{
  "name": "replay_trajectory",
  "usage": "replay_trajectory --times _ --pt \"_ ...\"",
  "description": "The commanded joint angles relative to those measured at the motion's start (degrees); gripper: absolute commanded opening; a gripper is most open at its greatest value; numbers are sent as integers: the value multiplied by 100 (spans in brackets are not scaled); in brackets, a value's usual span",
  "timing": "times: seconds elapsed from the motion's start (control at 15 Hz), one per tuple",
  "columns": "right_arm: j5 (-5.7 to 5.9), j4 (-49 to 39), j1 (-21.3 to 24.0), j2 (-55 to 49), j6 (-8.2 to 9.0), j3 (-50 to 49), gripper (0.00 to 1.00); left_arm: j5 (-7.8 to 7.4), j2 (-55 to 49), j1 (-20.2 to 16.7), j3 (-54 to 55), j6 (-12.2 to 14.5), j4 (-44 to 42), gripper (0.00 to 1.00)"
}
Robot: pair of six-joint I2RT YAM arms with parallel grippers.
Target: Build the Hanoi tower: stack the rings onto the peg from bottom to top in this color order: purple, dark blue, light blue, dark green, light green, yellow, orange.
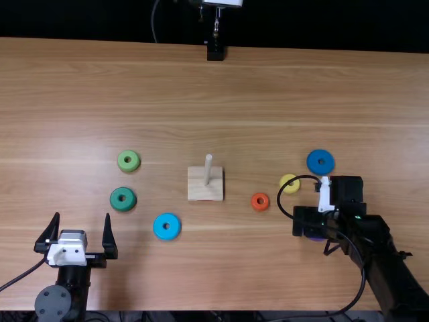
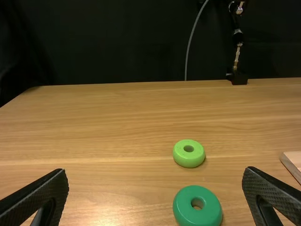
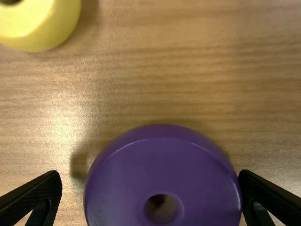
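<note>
At the table's near left corner the left gripper is spread wide, empty; toward the near right, purple is straddled, ungripped, by the parted right gripper. The peg is centred. Toward the right edge is laid dark blue; left, light blue, dark green, light green; right, yellow, orange.

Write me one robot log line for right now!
right gripper: open, fingers either side of purple ring | left gripper: open, empty | peg: no rings | purple ring: on table
</note>
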State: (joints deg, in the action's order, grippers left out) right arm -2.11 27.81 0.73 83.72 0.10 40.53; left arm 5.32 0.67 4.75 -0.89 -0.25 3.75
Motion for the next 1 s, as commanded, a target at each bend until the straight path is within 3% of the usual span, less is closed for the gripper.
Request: replay_trajectory --times 0.0,0.4,0.47,0.53,0.6,0.67,0.73,0.93 --pt "11 9 -38 109 32 139 100 37 -67 -36 89 15 195 100" --pt "21 9 -38 329 22 148 100 48 -67 -36 89 15 205 100" --pt "21 9 -38 329 22 148 76 48 -67 -45 89 15 195 100" --pt "32 9 -47 329 22 148 43 48 -67 -36 89 15 205 100" --pt "21 20 -47 329 22 148 18 48 -67 -36 89 15 195 100" --pt "32 51 -47 329 1 148 5 48 -67 -36 89 15 195 100" --pt "32 146 -47 329 1 174 0 48 -67 -36 89 15 205 100" --pt "21 431 -38 329 11 464 0 48 -67 -36 89 15 195 100"
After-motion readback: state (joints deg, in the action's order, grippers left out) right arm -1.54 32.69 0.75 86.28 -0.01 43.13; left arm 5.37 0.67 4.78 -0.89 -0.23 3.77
